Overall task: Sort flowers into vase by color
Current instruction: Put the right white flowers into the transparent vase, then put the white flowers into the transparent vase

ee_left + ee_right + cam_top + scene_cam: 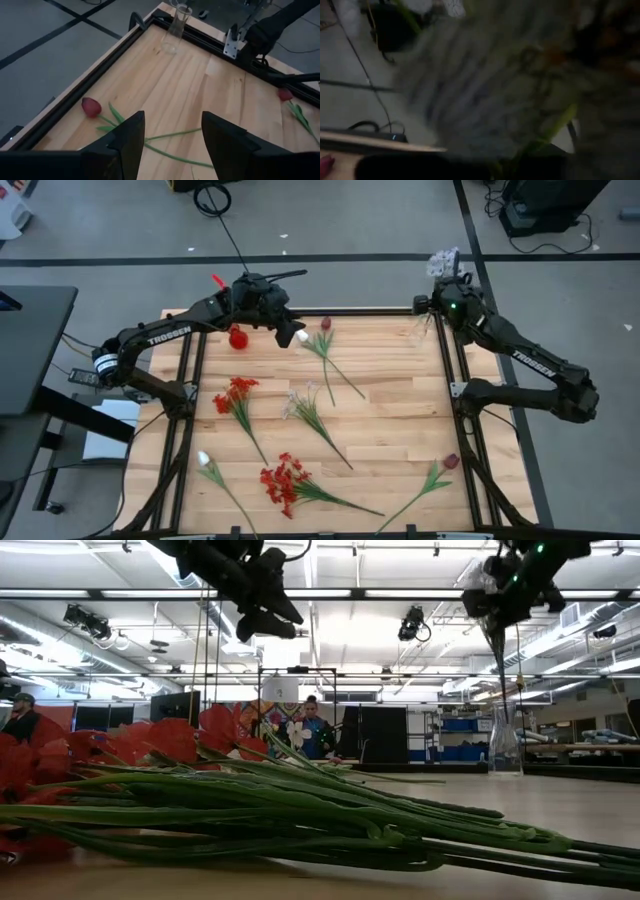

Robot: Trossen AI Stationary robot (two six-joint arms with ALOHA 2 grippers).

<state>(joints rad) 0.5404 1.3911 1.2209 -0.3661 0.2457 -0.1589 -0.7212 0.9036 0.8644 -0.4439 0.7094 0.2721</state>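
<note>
Green stems point(330, 815) with red clusters point(150, 740) lie nearest the low camera. On the table point(400, 420): two red clusters, one pale sprig point(305, 405), two white buds point(205, 460), two maroon tulips point(325, 325). Left gripper point(285, 325) hovers at the far edge near a white bud, fingers point(127, 140) spread, holding nothing. Right gripper point(445, 285) is raised above the clear vase point(504, 745) at the far right corner, with a pale sprig point(443, 260) at it; grip can't tell. Red vase point(237, 337) stands under the left arm.
</note>
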